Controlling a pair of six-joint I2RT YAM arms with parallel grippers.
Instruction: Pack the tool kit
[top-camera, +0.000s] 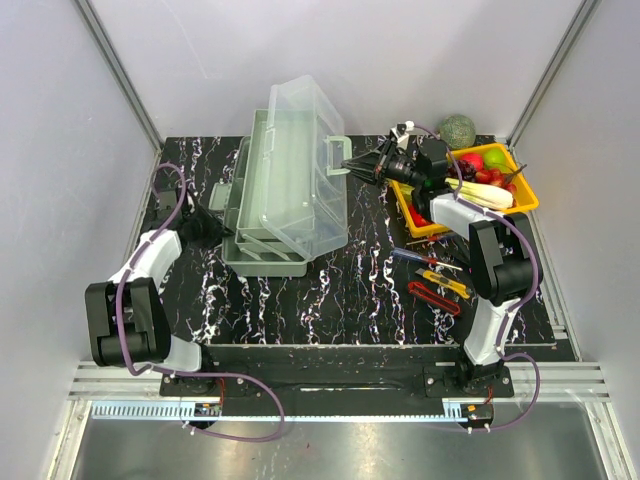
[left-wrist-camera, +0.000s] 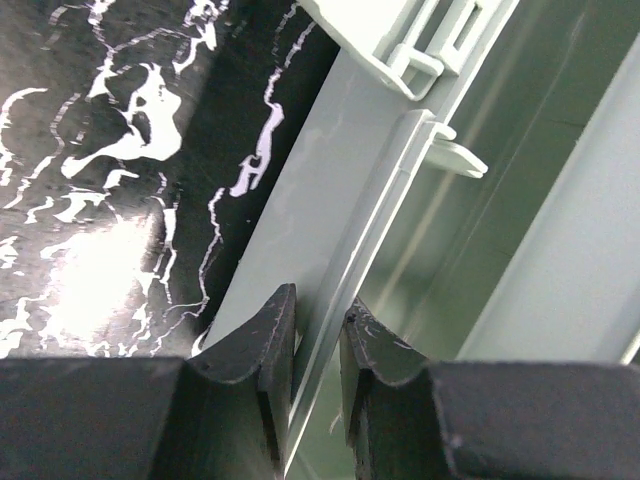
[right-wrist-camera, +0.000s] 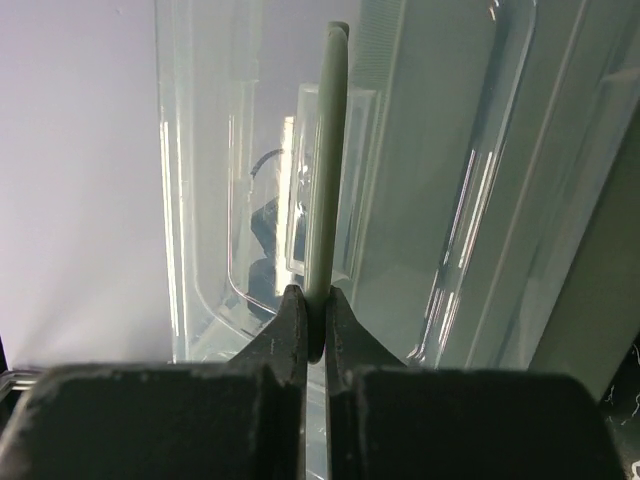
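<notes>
I judge this job barely begun: nothing I can see is packed yet, and everything small is outside the box.

The toolbox (top-camera: 285, 190) stands on the black marbled table (top-camera: 340, 300), well to the left of the orange-yellow tray (top-camera: 527, 193) of produce in the overhead view. It is a big pale grey-green case, fanned partly open, with its tiers stepped away from the tray side. The lower trays (top-camera: 262, 262) look bare as far as I can see. Its clear lid (top-camera: 300, 130) rides on top, tilted, and through the plastic I make out no tools inside.

The lid's handle (top-camera: 338, 160) faces the tray. My right gripper (right-wrist-camera: 315, 322) reaches in from the tray side and is clenched on it. The wrist view shows the thin green bar pinched flat between the two pads.

On the side of the toolbox farthest from the tray, my left gripper (left-wrist-camera: 318, 335) is clamped over the thin upper edge of a lower tier's wall, one finger on each face. So both arms are holding the box.

The hand tools lie on the table just in front of the tray, nearer my right arm's base: a screwdriver (top-camera: 415, 257), a yellow utility knife (top-camera: 445, 282) and a red utility knife (top-camera: 433, 297), close together. I cannot find a hammer. All of these are left to load, and after that the tiers must be folded and the lid shut.
</notes>
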